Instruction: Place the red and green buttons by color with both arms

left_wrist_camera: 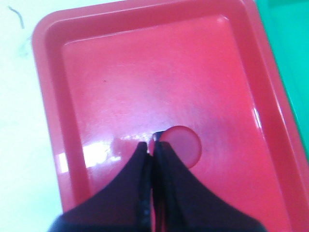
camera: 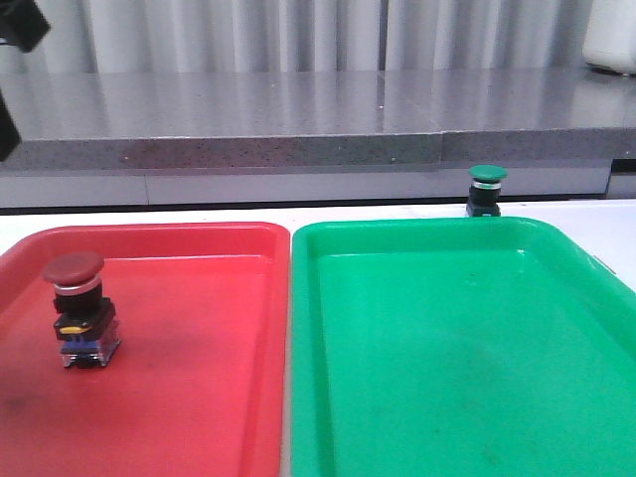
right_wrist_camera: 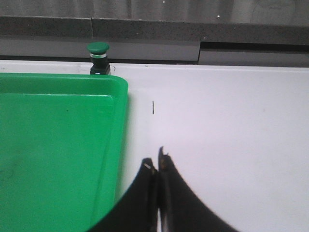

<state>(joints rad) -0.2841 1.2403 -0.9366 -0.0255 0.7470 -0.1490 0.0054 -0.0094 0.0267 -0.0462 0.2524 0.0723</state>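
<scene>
The red button [camera: 78, 308] stands upright in the left part of the red tray [camera: 199, 397]. In the left wrist view its dark red cap [left_wrist_camera: 181, 145] shows from above, just past my left gripper [left_wrist_camera: 150, 145], which is shut, empty and well above the tray [left_wrist_camera: 145, 72]. The green button [camera: 486, 190] stands on the white table just behind the green tray [camera: 447, 358]. In the right wrist view the green button [right_wrist_camera: 98, 57] stands past the green tray's far corner [right_wrist_camera: 58, 145]. My right gripper [right_wrist_camera: 155, 162] is shut and empty over the table beside that tray.
A grey stone ledge [camera: 298, 109] runs along the back behind the table. A black part of the left arm [camera: 20, 25] shows at the top left. A white object [camera: 611, 40] stands at the back right. A short dark mark [right_wrist_camera: 153, 107] lies on the white table.
</scene>
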